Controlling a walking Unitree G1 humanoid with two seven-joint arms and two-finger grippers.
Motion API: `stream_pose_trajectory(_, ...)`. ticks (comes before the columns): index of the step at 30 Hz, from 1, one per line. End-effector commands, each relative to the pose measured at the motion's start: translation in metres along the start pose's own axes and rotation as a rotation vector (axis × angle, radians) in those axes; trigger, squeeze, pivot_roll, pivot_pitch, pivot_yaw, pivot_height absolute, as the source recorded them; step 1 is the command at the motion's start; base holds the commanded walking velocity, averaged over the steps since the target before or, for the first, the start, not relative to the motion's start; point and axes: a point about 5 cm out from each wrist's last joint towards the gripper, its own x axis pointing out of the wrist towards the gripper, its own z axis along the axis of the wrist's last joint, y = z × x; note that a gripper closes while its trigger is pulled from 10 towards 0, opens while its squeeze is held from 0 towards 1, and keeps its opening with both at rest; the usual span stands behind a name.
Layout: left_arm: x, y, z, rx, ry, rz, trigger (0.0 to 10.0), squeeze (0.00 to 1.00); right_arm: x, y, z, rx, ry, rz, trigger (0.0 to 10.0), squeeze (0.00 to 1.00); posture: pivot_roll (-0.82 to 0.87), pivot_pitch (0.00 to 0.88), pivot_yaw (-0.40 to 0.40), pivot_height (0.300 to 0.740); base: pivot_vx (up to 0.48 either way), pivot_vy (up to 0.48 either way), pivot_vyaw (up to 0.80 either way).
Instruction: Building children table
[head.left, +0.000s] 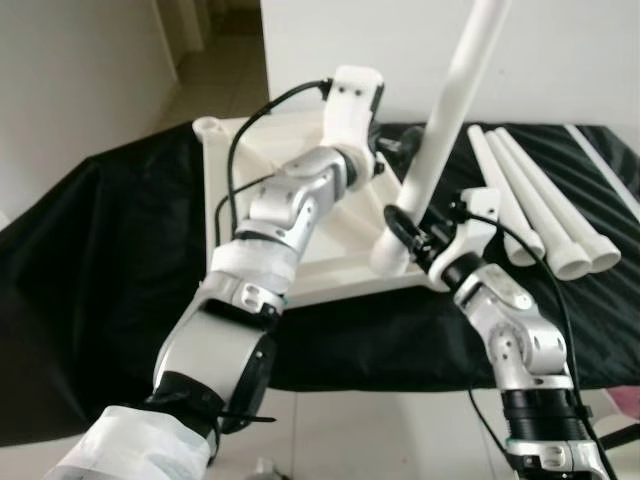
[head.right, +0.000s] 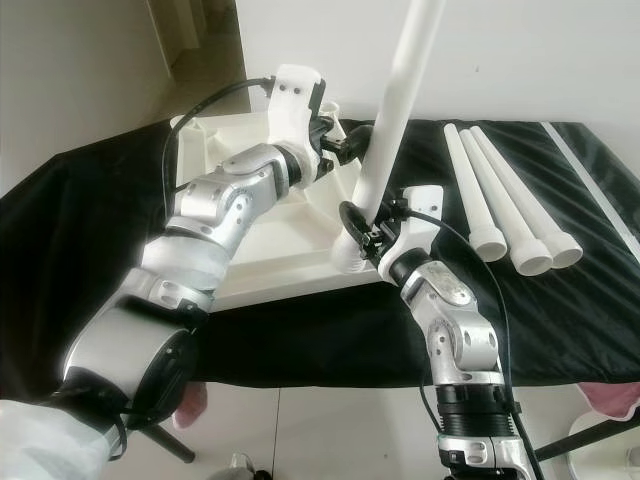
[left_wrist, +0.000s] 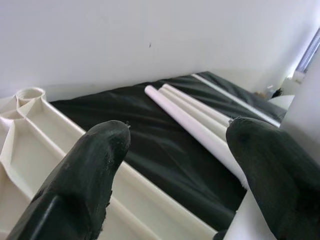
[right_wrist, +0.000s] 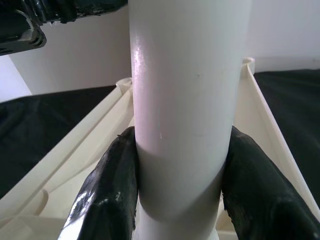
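The white tabletop (head.left: 214, 165) lies upside down on a black cloth, its ribbed underside facing up. A long white leg (head.left: 452, 105) stands tilted in the near right corner socket. My right gripper (head.left: 404, 230) is shut on the leg just above its base; the black fingers (right_wrist: 109, 192) press both sides of the tube (right_wrist: 185, 100). My left gripper (head.left: 398, 148) hovers higher up beside the same leg, open, with nothing between its fingers (left_wrist: 82, 185). The leg (left_wrist: 306, 107) sits just past one fingertip.
Three spare white legs (head.left: 540, 210) lie side by side on the cloth (head.left: 110, 260) to the right of the tabletop. A thin white strip (head.left: 605, 170) lies further right. A white wall stands behind and pale floor lies below the front edge.
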Motion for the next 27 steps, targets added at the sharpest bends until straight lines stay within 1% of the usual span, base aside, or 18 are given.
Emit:
stream_pose_trajectory(1,0.005,-0.027,0.019,0.027,-0.051,-0.209,10.0,0.0,0.004,0.006,-0.009,0.003,0.044,0.027,10.0,0.0,0.03,0.0,0.004,0.74,0.0,0.0,0.0)
stream_pose_trajectory(8,0.005,-0.029,0.02,0.016,-0.055,-0.217,10.0,0.0,0.006,0.006,-0.008,-0.004,0.038,0.026,10.0,0.0,0.03,0.0,0.001,0.74,0.0,0.0,0.0)
stream_pose_trajectory(15,0.004,-0.026,0.022,0.004,-0.063,-0.205,10.0,0.0,0.007,0.006,-0.006,-0.019,0.02,0.036,10.0,0.0,0.04,0.0,-0.003,0.74,0.0,0.0,0.0)
stream_pose_trajectory(16,0.004,-0.021,0.024,0.003,-0.072,-0.18,10.0,0.0,0.007,0.005,-0.003,-0.027,-0.001,0.029,10.0,0.0,0.04,0.0,-0.005,0.74,0.0,0.0,0.0)
stream_pose_trajectory(17,0.004,-0.021,0.024,0.003,-0.072,-0.18,10.0,0.0,0.007,0.005,-0.003,-0.027,-0.001,0.029,10.0,0.0,0.04,0.0,-0.005,0.74,0.0,0.0,0.0)
stream_pose_trajectory(19,0.0,-0.002,0.023,0.007,-0.086,-0.103,10.0,0.0,0.004,-0.002,0.004,-0.045,-0.034,-0.026,10.0,0.0,0.03,0.0,-0.004,0.74,0.0,0.0,0.0)
stream_pose_trajectory(20,0.0,-0.002,0.023,0.007,-0.086,-0.103,10.0,0.0,0.004,-0.002,0.004,-0.045,-0.034,-0.026,10.0,0.0,0.03,0.0,-0.004,0.74,0.0,0.0,0.0)
stream_pose_trajectory(21,-0.003,0.006,0.021,0.022,-0.086,-0.075,10.0,0.0,0.003,-0.006,0.006,-0.055,-0.043,-0.056,10.0,0.0,0.03,0.0,-0.003,0.74,0.0,0.0,0.0)
stream_pose_trajectory(22,-0.003,0.006,0.021,0.022,-0.086,-0.075,10.0,0.0,0.003,-0.006,0.006,-0.055,-0.043,-0.056,10.0,0.0,0.03,0.0,-0.003,0.74,0.0,0.0,0.0)
stream_pose_trajectory(23,-0.009,0.015,0.016,0.046,-0.09,-0.05,10.0,0.0,0.0,-0.01,0.008,-0.071,-0.056,-0.093,10.0,0.0,0.03,0.0,0.0,0.74,0.0,0.0,0.0)
stream_pose_trajectory(24,-0.012,0.019,0.012,0.063,-0.091,-0.038,10.0,0.0,-0.001,-0.013,0.01,-0.082,-0.065,-0.115,10.0,0.0,0.03,0.0,0.0,0.74,0.0,0.0,0.0)
stream_pose_trajectory(26,-0.014,0.022,0.01,0.072,-0.093,-0.031,10.0,0.0,-0.002,-0.014,0.011,-0.088,-0.071,-0.126,10.0,0.0,0.03,0.0,0.001,0.74,0.0,0.0,0.0)
stream_pose_trajectory(27,-0.017,0.026,0.006,0.082,-0.086,-0.02,10.0,0.0,-0.003,-0.017,0.011,-0.101,-0.073,-0.149,10.0,0.0,0.03,0.0,0.001,0.74,0.0,0.0,0.0)
